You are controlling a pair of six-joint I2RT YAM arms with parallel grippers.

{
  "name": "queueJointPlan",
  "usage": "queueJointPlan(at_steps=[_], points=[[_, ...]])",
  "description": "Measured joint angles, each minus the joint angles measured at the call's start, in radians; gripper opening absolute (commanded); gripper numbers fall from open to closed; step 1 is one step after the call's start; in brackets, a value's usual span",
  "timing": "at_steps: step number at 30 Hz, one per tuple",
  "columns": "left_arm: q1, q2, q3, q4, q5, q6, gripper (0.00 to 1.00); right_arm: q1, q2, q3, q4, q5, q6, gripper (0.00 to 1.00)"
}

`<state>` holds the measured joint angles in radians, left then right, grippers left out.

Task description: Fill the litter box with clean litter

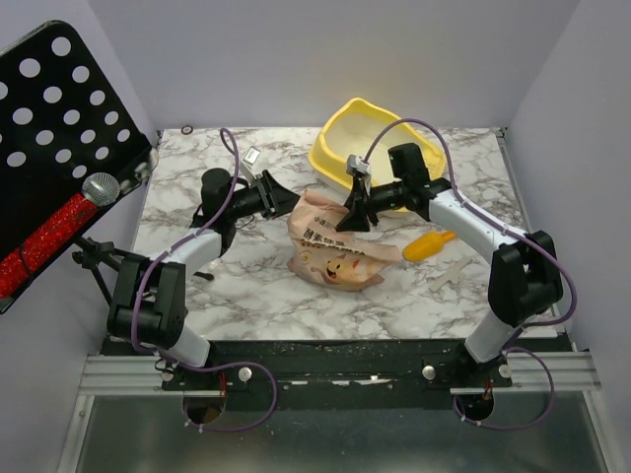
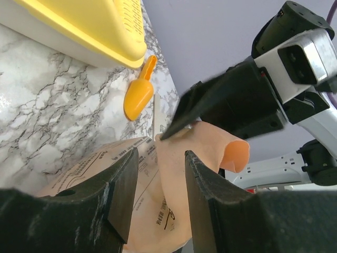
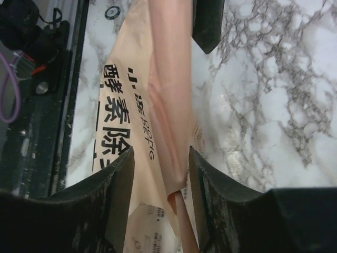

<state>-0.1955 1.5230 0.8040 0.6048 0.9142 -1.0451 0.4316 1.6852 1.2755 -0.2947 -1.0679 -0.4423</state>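
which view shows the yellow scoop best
The left wrist view: the scoop lies close up on the marble beside the litter box, bowl and handle both clear. The top external view shows it whole but small, right of the bag. The right wrist view does not show it.

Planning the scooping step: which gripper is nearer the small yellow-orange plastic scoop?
Right. The right gripper is at the tan paper bag's top, left of the scoop; the left gripper is farther left.
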Motion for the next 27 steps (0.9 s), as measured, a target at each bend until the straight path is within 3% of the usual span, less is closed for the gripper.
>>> queueJointPlan(at_steps=[2,3,9,12,16,27], points=[[0.000,-0.002,0.000,0.000,0.001,0.000,0.49,0.003,0.000,0.001,-0.030,0.000,-0.019,0.04],[0.000,-0.002,0.000,-0.001,0.002,0.000,0.49,0.004,0.000,0.002,-0.041,0.001,-0.029,0.00],[-0.001,-0.031,0.000,-0.042,0.000,0.035,0.54,0.011,-0.020,0.003,-0.074,0.027,-0.038,0.00],[-0.013,-0.076,0.032,-0.196,-0.044,0.143,0.57,0.021,-0.063,0.001,-0.082,0.062,-0.038,0.00],[-0.101,-0.143,0.118,-0.424,-0.180,0.316,0.58,0.034,-0.136,-0.004,-0.096,0.113,-0.037,0.00],[-0.263,-0.272,0.176,-0.778,-0.512,0.600,0.62,0.098,-0.242,-0.029,-0.146,0.270,-0.032,0.00]])
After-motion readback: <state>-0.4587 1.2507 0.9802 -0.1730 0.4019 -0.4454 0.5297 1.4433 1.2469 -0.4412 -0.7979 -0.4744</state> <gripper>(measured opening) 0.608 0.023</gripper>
